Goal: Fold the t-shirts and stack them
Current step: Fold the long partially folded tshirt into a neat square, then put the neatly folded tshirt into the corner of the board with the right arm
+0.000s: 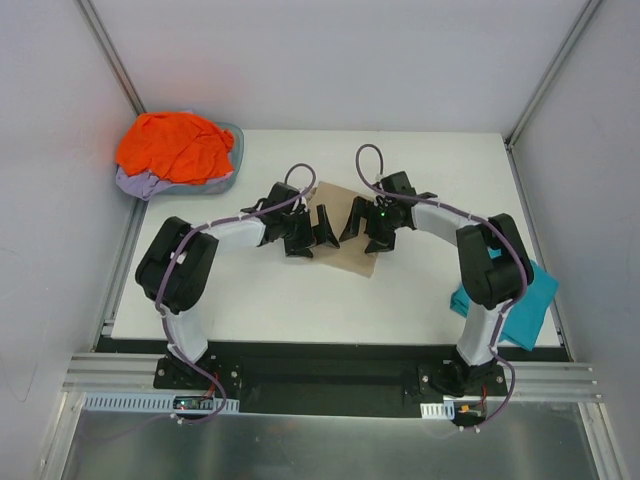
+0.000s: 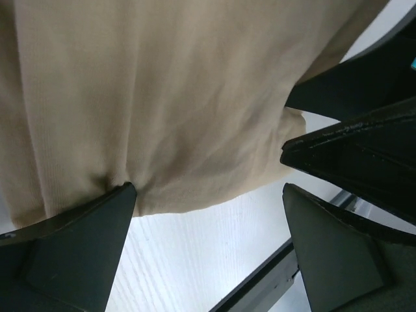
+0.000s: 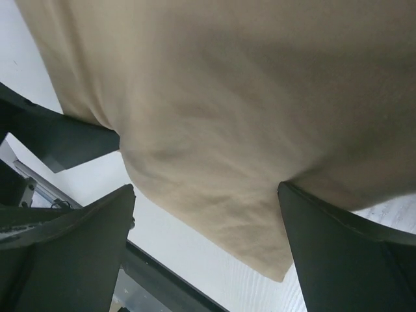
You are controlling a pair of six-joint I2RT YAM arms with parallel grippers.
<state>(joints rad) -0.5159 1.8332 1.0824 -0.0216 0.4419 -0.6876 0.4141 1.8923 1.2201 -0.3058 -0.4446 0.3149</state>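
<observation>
Wide-spread fingers of the left gripper [image 1: 312, 238] and right gripper [image 1: 365, 234] face each other over the tan t-shirt [image 1: 355, 262] lying on the middle of the table [image 1: 290, 300]; both arms reach forward, elbows bent outward.

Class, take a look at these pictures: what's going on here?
Two robot arms are working on the tan t-shirt in the middle of the table. The left gripper and right gripper are both open over the cloth, which looks folded small. The orange t-shirt lies heaped over the lavender t-shirt in the basin at the far left corner. The teal t-shirt lies at the table's right edge.
</observation>
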